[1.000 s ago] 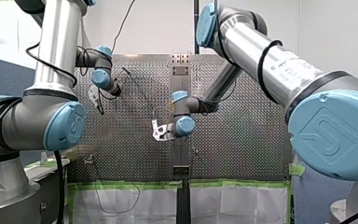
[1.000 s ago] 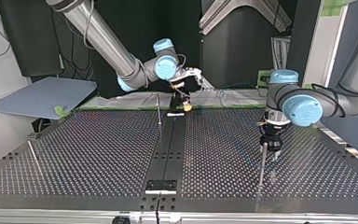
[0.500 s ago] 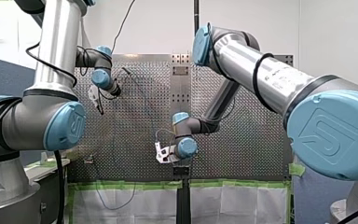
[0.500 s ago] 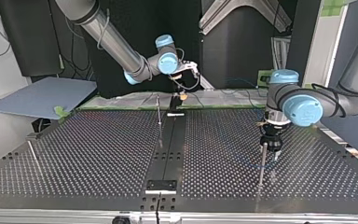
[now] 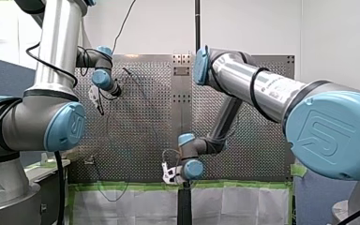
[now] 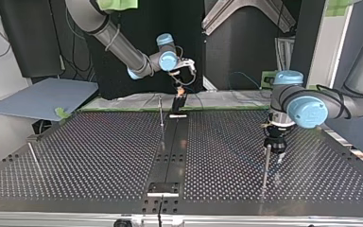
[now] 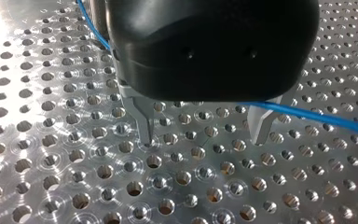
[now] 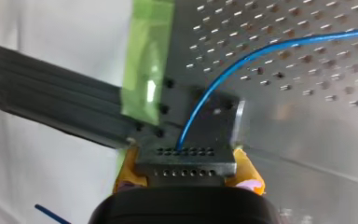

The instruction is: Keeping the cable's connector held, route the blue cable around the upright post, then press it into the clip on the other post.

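Note:
My right gripper [image 8: 187, 173] has its yellow pads shut on the black connector [image 8: 186, 159]. The blue cable [image 8: 242, 59] leaves the connector and curves out over the perforated plate. In the top view my right gripper [image 6: 181, 88] hangs over the table's far edge, just behind a thin upright post [image 6: 161, 112]. My left gripper [image 6: 274, 147] stands beside another upright post [image 6: 266, 165] at that view's right. In the left wrist view its metal fingers [image 7: 144, 122] are open just above the plate, and the blue cable [image 7: 314, 115] crosses in front of one finger.
A third thin post [image 6: 33, 159] leans at the top view's left. A dark centre strip [image 6: 172, 151] runs across the perforated table. Green tape [image 8: 147, 56] and white cloth [image 5: 126, 204] line the edge below my right gripper.
My right arm carried the connector down the front view, from mid-table to the taped edge, moving farther away in the top view. My left arm stayed put beside its post.

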Controlling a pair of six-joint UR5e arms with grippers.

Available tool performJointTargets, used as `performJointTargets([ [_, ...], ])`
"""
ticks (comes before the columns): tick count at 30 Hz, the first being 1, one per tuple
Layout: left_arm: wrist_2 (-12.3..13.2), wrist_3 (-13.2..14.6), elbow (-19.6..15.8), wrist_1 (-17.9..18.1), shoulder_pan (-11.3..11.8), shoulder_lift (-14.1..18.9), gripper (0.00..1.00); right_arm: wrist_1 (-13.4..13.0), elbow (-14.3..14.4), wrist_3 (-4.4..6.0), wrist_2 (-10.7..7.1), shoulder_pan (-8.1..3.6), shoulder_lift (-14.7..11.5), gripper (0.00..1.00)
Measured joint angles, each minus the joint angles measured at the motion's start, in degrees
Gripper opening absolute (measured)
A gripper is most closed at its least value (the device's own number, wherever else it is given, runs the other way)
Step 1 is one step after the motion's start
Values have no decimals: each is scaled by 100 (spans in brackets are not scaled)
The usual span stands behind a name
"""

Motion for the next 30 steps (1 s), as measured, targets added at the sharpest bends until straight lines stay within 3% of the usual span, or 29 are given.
performJointTargets([
  [8,1,0,0,-5,7,-2,100,-287,0,66,92,-139,373,0],
  [18,-6,0,0,-15,8,-1,100,-736,0,375,129,-331,941,0],
  [21,-8,0,0,-17,8,-2,100,-818,0,427,132,-384,1125,0],
  [30,-8,0,0,-17,7,-2,100,-911,0,485,155,-499,1593,0],
])
